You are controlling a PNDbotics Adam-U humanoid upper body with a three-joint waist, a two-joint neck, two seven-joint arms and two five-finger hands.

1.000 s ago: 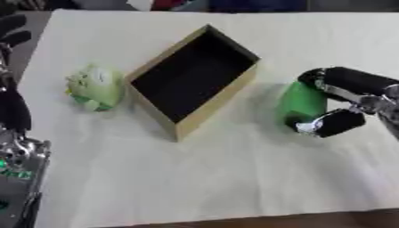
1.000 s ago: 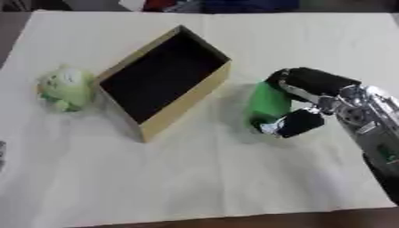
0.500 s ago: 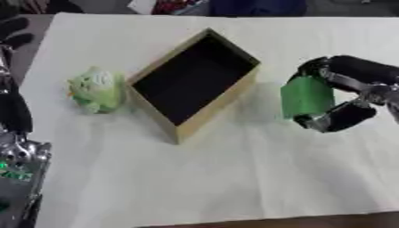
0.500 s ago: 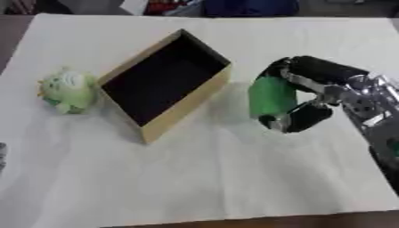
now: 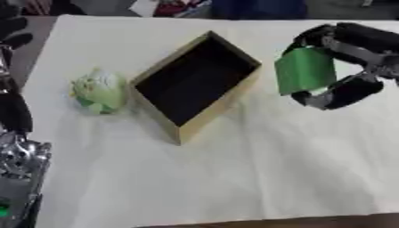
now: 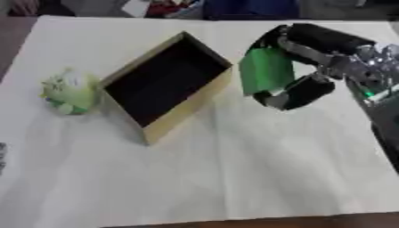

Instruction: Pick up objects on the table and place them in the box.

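My right hand (image 5: 347, 87) is shut on a green block (image 5: 304, 70) and holds it in the air, just right of the box. The box (image 5: 195, 84) is an open cardboard one with a dark inside, set at an angle in the middle of the table, and nothing shows in it. A pale green, lumpy, cabbage-like object (image 5: 99, 91) lies on the cloth left of the box. My left arm (image 5: 17, 111) shows as dark parts along the left edge; its hand's dark fingers show at the upper left.
A cream cloth (image 5: 234, 178) covers the table, with a broad bare stretch in front of the box. The table's near edge runs along the bottom. Coloured clutter lies past the far edge.
My right hand has lifted the green block off the cloth and carried it up and toward the box's right side. The cabbage-like object and the box have stayed put.
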